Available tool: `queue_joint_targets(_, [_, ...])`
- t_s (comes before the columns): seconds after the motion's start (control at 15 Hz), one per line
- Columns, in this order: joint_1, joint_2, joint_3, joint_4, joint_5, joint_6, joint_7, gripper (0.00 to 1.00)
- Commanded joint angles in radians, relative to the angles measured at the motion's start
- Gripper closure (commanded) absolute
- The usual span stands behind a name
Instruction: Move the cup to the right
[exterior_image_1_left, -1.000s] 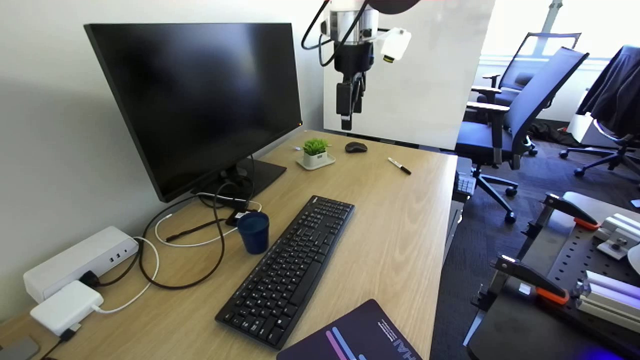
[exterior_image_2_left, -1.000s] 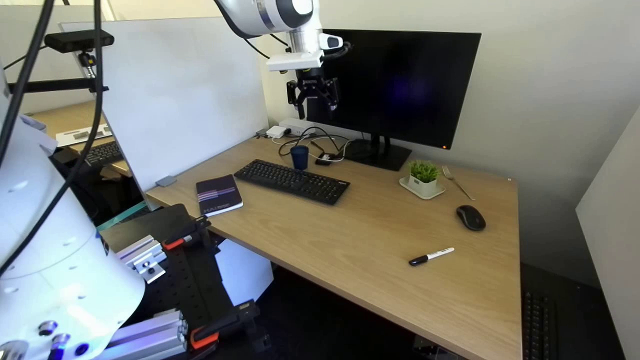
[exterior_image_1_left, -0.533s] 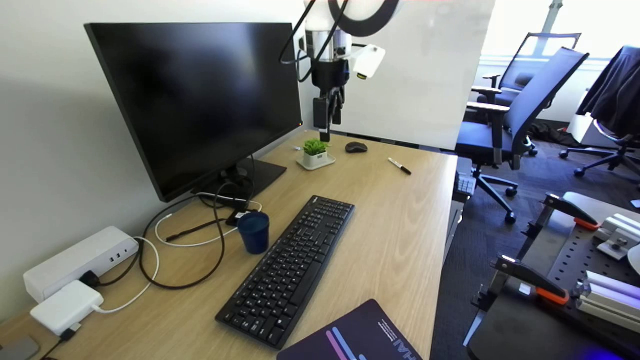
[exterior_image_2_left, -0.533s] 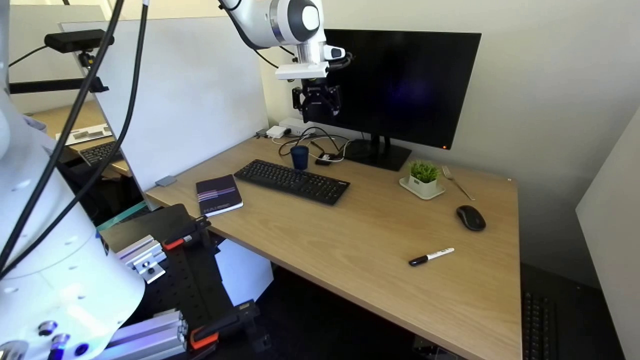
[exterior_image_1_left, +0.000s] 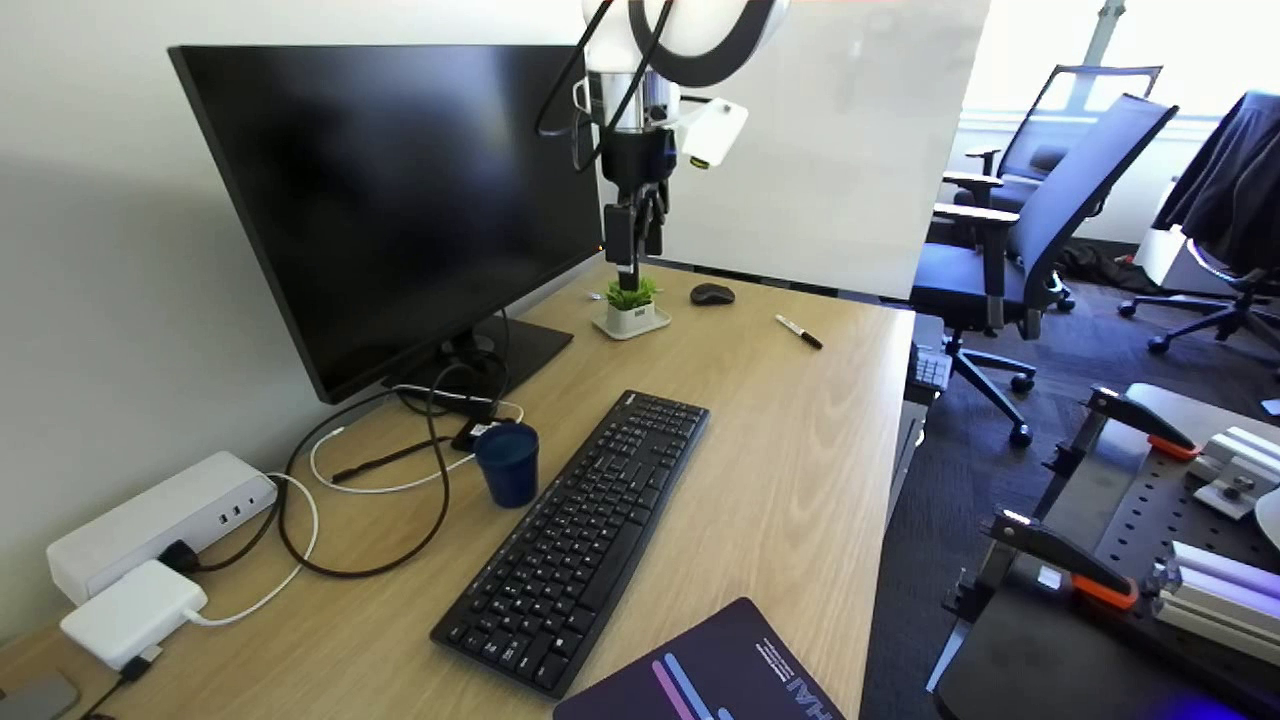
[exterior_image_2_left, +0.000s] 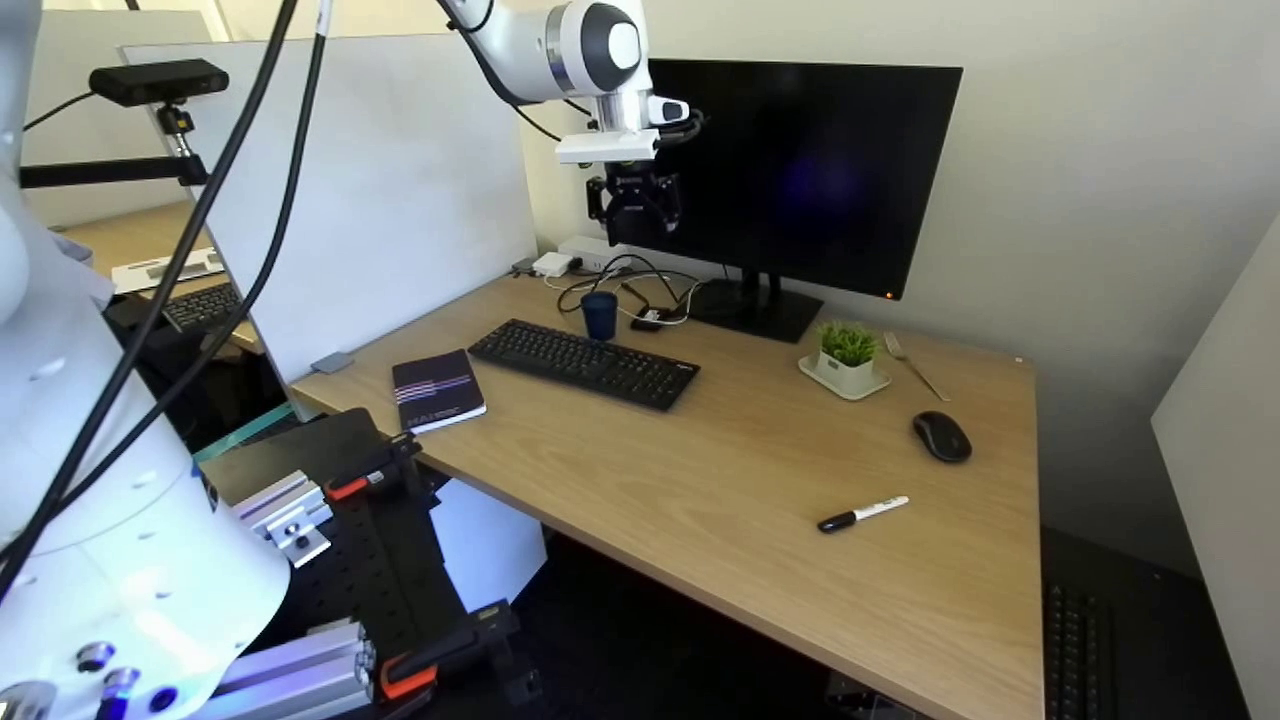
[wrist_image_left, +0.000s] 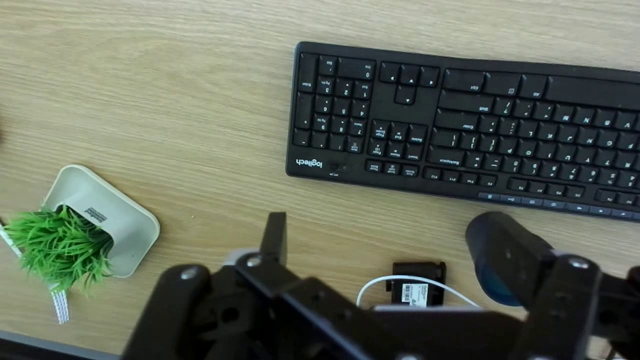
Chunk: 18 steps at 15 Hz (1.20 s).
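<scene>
The small dark blue cup stands upright on the desk between the keyboard and the cables, in both exterior views (exterior_image_1_left: 507, 470) (exterior_image_2_left: 600, 315). In the wrist view the cup (wrist_image_left: 492, 286) is partly hidden behind the right-hand finger. My gripper shows in both exterior views (exterior_image_1_left: 641, 265) (exterior_image_2_left: 642, 232), pointing down high above the desk. In the wrist view the gripper (wrist_image_left: 385, 225) has its fingers wide apart with nothing between them. The gripper is open and apart from the cup, which lies below its right-hand finger in that view.
A black keyboard (exterior_image_1_left: 580, 540) lies right beside the cup. A monitor (exterior_image_2_left: 800, 180) stands behind, with loose cables (exterior_image_1_left: 440, 500) around its base. A potted plant (exterior_image_2_left: 847, 360), fork (exterior_image_2_left: 915, 365), mouse (exterior_image_2_left: 942, 435), marker (exterior_image_2_left: 862, 514) and notebook (exterior_image_2_left: 437, 390) lie elsewhere on the desk.
My gripper has come down somewhat and moved sideways, leftward in an exterior view, toward the monitor side. It stays open. The cup and the other desk objects have not moved.
</scene>
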Motion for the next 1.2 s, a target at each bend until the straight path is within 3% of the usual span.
queue_joint_targets(0.0, [0.002, 0.000, -0.002, 0.002, 0.002, -0.002, -0.001, 0.00])
queue_joint_targets(0.6, [-0.002, 0.017, -0.003, 0.018, 0.008, 0.001, -0.003, 0.00])
queue_joint_targets(1.13, [0.026, 0.170, -0.008, 0.180, 0.002, 0.040, -0.001, 0.00])
